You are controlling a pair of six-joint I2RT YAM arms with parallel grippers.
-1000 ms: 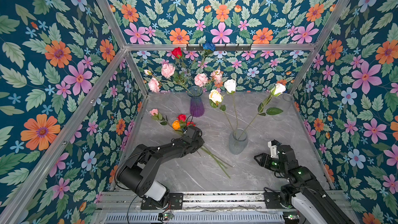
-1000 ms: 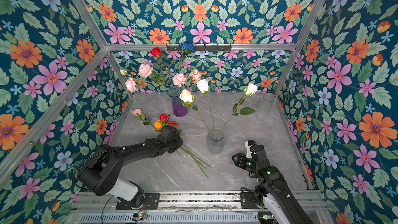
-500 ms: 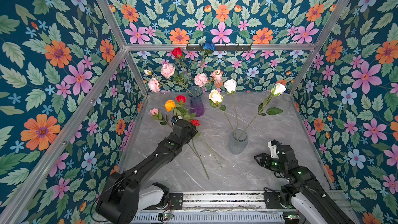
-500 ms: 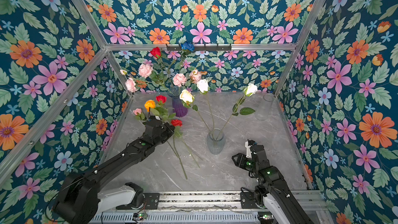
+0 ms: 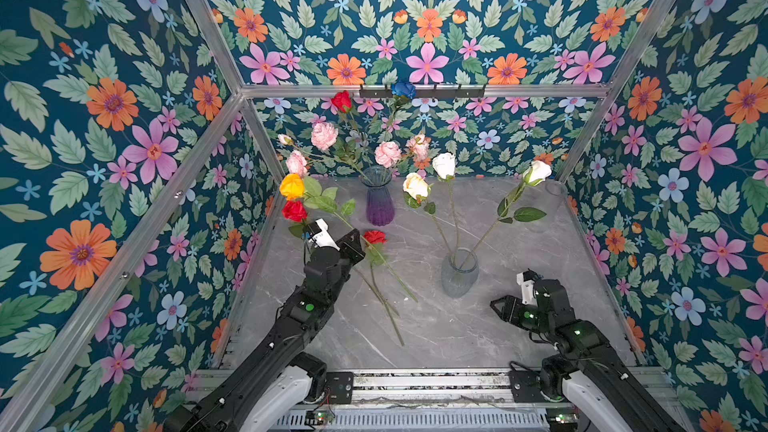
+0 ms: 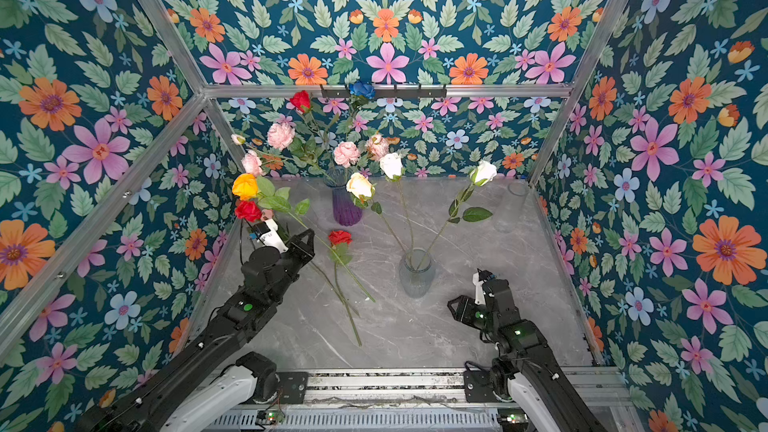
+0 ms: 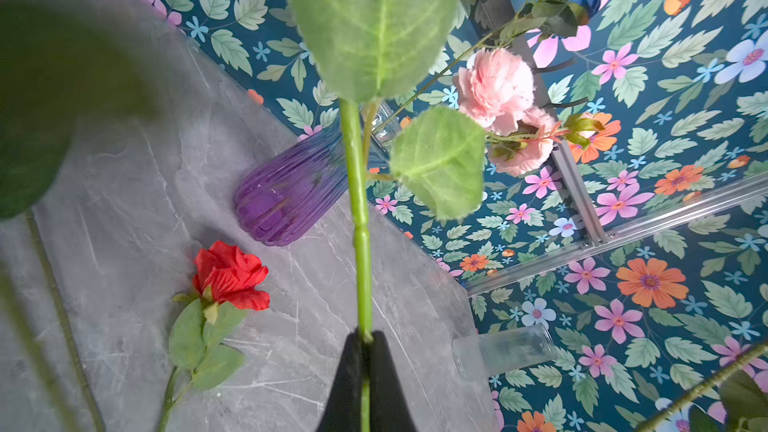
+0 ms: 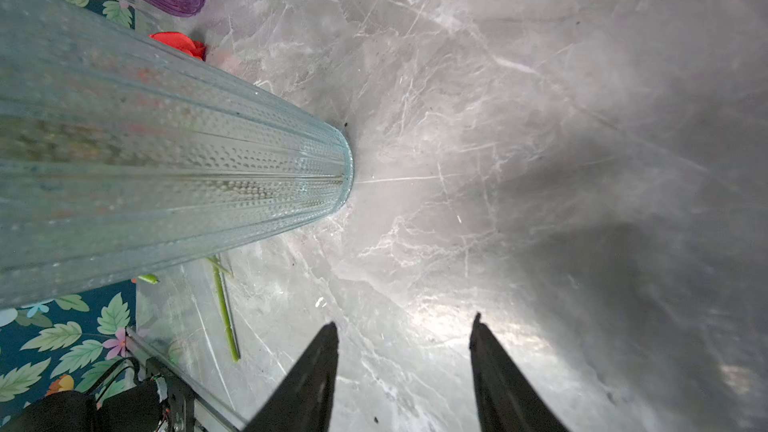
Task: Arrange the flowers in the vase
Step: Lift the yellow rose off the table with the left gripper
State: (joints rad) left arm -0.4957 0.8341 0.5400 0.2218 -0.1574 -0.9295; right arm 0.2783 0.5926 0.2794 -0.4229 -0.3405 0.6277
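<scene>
Top views, change over one second: left hand [image 5: 354, 238] was low on the desk [image 5: 457, 334] among lying stems and is now lifted and carried toward 10 o'clock; right hand [image 5: 498, 308] unchanged, fingers apart, empty, at 5 o'clock of the clear vase [image 5: 459, 274]. Left hand: fingers together, clamped on one green stem. Orange rose [image 5: 291, 186]: off the desk, long axis diagonal, bloom toward 10 o'clock, cut end toward 4 o'clock, stem passing through the left hand. Raised red rose [image 5: 294, 210]: just below the orange bloom, stem hidden behind the hand; whether it is gripped too cannot be told. Loose red rose [image 5: 374, 237]: flat on the desk, bloom toward 12 o'clock, stem toward 5 o'clock. Purple vase [image 5: 379, 205]: upright at 1 o'clock of the left hand. Left wrist view: held bloom cut off by the frame edge, near leaves blurred. Right wrist view: clear vase cut off at the frame edge.
</scene>
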